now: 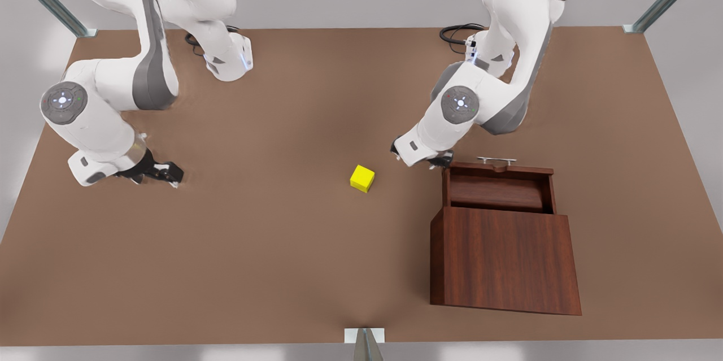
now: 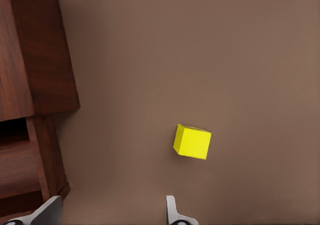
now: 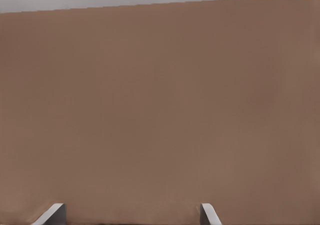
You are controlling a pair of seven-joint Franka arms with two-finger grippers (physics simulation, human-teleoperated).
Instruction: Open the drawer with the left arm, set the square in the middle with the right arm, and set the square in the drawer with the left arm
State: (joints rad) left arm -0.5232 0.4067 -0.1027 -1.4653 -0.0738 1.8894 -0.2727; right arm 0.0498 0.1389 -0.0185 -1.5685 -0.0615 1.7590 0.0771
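- Sat on the bare brown tabletop (image 1: 271, 248) around mid-table, the yellow square (image 1: 362, 178), just left of the cabinet in the front view and not touching it; showed up again in the left wrist view (image 2: 192, 141), resting flat with nothing gripping it.
- Looked pulled out already, the drawer (image 1: 497, 186): open tray sticking out of the cabinet's far side, inside visible and empty, silver bar handle (image 1: 496, 160) at its far edge.
- Reckoned steps one and two done then: drawer open, square in the middle. Left to do: pick up the square and drop it in the drawer.
- Hovered near the drawer's left corner, the left gripper (image 1: 421, 159), a bit right of the square and apart from it; fingers (image 2: 172, 212) spread wide, holding nothing.
- Parked way off on the front view's left, the right gripper (image 1: 169, 172), well apart from the square; fingers (image 3: 207, 215) wide too, empty, just waiting by the look of it.
- Head count: one square, one drawer, one wooden cabinet (image 1: 505, 259), one handle, two arms, two grippers.
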